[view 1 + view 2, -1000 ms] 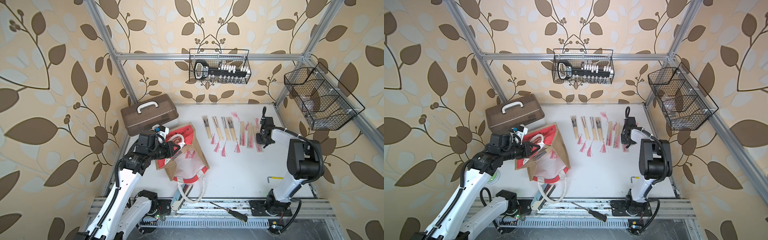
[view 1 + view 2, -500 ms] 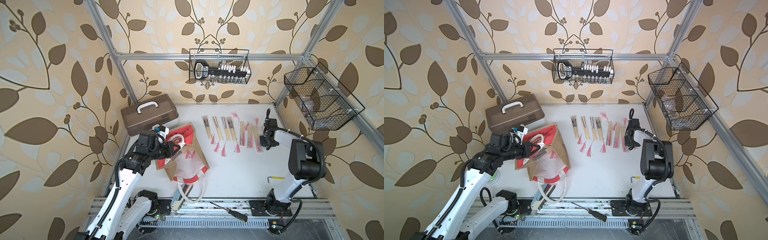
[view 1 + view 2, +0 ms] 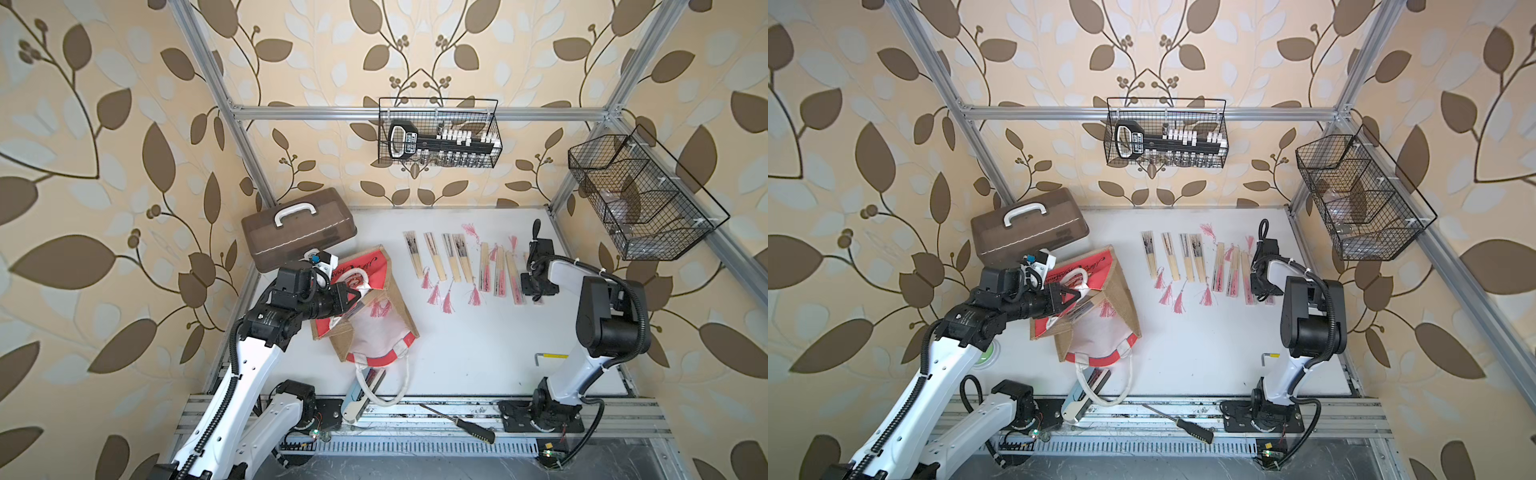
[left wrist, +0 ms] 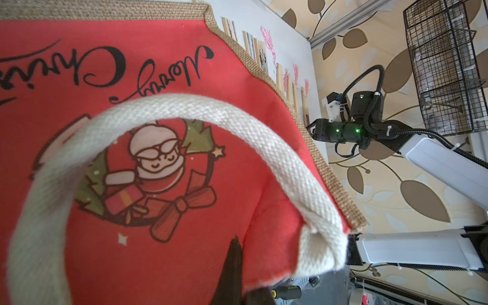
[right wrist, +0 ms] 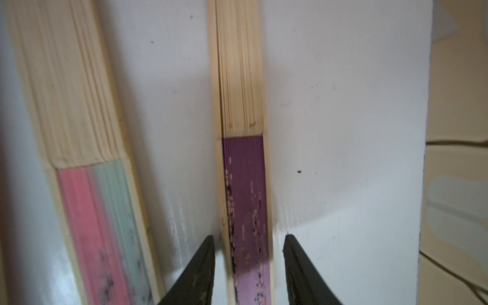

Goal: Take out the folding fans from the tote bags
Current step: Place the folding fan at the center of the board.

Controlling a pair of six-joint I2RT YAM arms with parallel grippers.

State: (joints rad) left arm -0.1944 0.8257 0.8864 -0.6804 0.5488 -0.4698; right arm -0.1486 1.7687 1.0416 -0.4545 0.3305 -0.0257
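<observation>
The purple fan (image 5: 244, 198) lies flat on the bench (image 5: 343, 132), at the end of the laid-out row (image 3: 461, 262). My right jaws stand parted either side of it, touching nothing. The left jaws are shut tight on the tote bag (image 3: 397, 291) at its mouth. Pink tassels (image 3: 379, 308) inside suggest more fans remain. Next, I reckon: lift clear, then reach in.

Bare table (image 3: 478, 345) lies between tote bag (image 3: 399, 303) and folding fans (image 3: 457, 257).

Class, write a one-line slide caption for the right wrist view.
Open right gripper straddles a purple folding fan lying on the white table, beside a pink-and-green fan.
</observation>
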